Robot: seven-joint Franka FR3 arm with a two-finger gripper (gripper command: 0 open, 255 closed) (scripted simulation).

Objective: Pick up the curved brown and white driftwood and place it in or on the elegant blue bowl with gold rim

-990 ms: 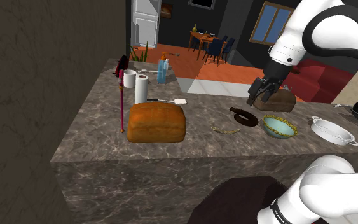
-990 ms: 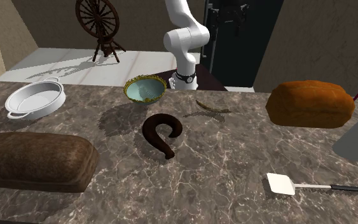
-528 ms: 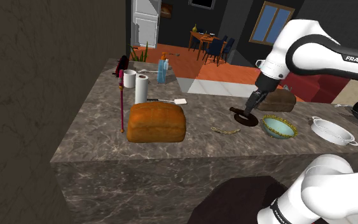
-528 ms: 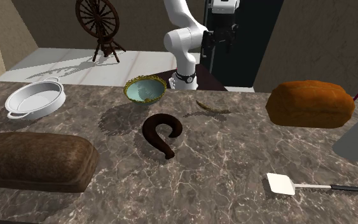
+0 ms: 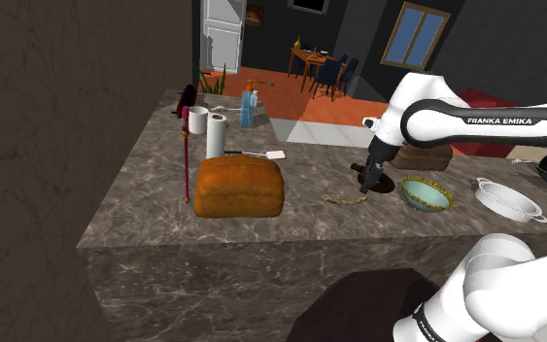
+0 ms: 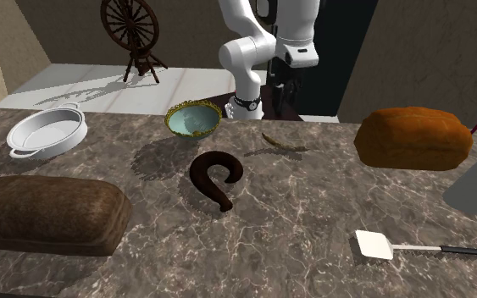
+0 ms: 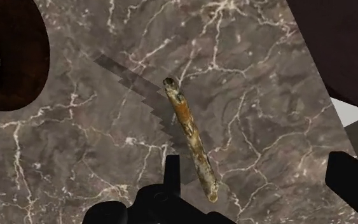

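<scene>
My gripper (image 7: 259, 173) hangs wide open and empty over the marble counter (image 7: 82, 153). The driftwood (image 7: 190, 133) lies flat just ahead of my fingers, touched by neither. I judge it a thin, light, stiff stick, rough enough to grip but likely brittle at the tips, so I'd clasp it across its middle. In the shoulder view the gold-rimmed bowl (image 5: 409, 185) sits nearby at three o'clock from it

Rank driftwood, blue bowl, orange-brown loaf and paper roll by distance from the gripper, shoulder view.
1. Driftwood, just below the gripper.
2. Blue bowl, toward the view's right.
3. Orange-brown loaf, toward the left.
4. Paper roll, farther left, behind the loaf.
</scene>
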